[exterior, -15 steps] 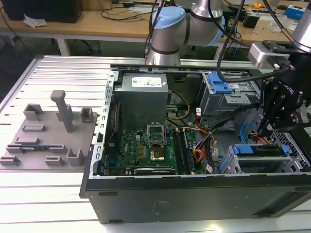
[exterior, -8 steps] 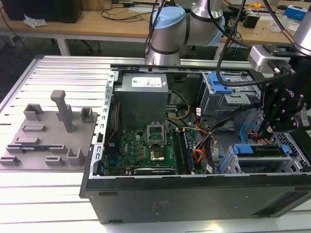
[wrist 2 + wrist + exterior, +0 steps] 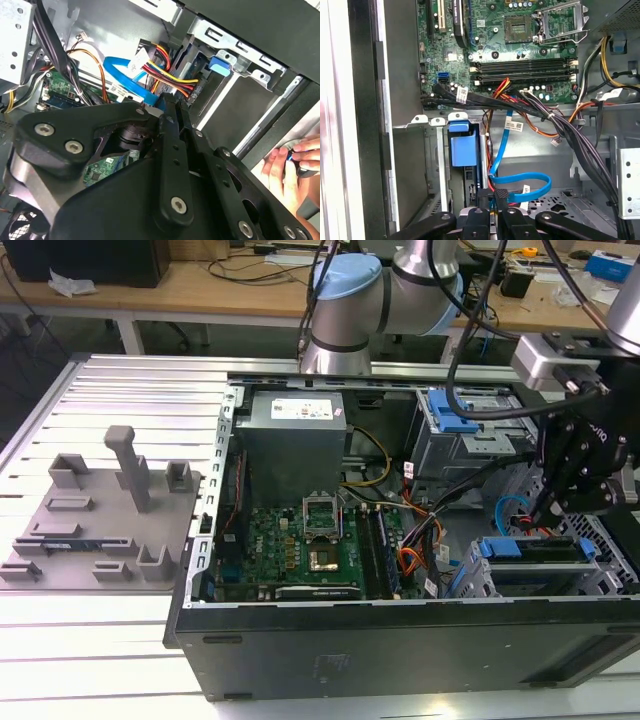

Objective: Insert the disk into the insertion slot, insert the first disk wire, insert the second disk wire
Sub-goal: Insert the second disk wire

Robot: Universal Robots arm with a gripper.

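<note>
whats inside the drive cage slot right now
The blue-framed disk sits in the insertion slot of the cage, its blue end showing in the first wrist view. The cage walls hide its label and the far end.

We find the gripper (image 3: 492, 210) near the open top of the case: the disk (image 3: 465, 150) stands just beside it in its bay, the blue cable (image 3: 520, 182) loops across its front, and a dark wire bundle (image 3: 570, 135) crosses the gap toward the motherboard (image 3: 520, 50).
</note>
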